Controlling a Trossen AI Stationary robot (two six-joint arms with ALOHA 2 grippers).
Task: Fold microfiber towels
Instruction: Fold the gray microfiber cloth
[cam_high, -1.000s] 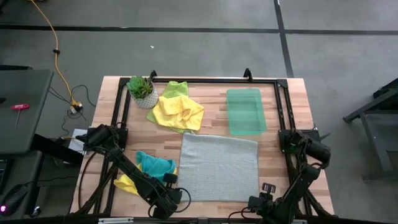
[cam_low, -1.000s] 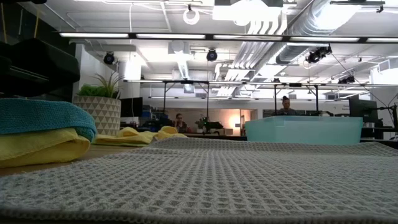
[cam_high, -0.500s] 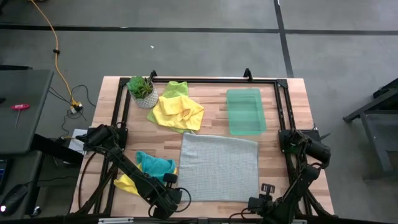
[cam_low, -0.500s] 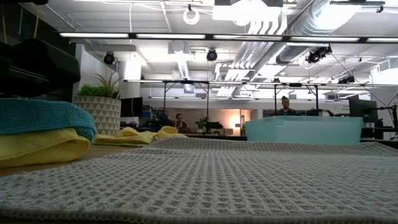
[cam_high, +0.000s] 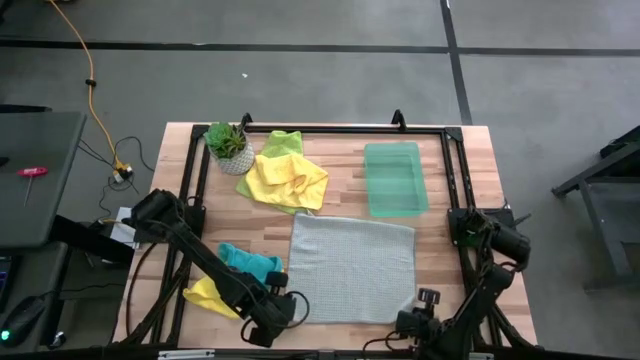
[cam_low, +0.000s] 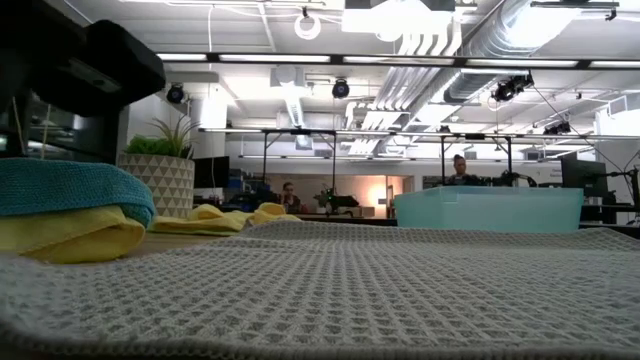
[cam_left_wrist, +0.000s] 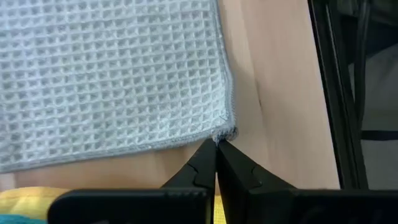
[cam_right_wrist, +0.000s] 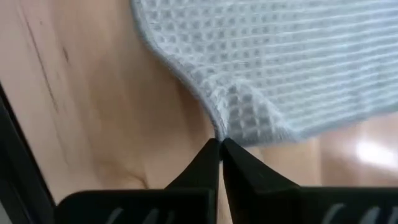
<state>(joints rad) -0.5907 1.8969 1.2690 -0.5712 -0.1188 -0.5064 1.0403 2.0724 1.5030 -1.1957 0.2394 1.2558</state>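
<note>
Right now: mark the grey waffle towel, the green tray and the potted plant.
grey waffle towel (cam_high: 352, 268), high view, middle of the spread cloth.
green tray (cam_high: 394, 178), high view, centre of its floor.
potted plant (cam_high: 226, 140), high view, on the leaves.

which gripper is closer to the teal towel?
Left. The left gripper is shut on the near-left corner of the grey waffle towel, just beside the teal towel. The right gripper is shut on the grey towel's near-right corner, across its full width.
</note>
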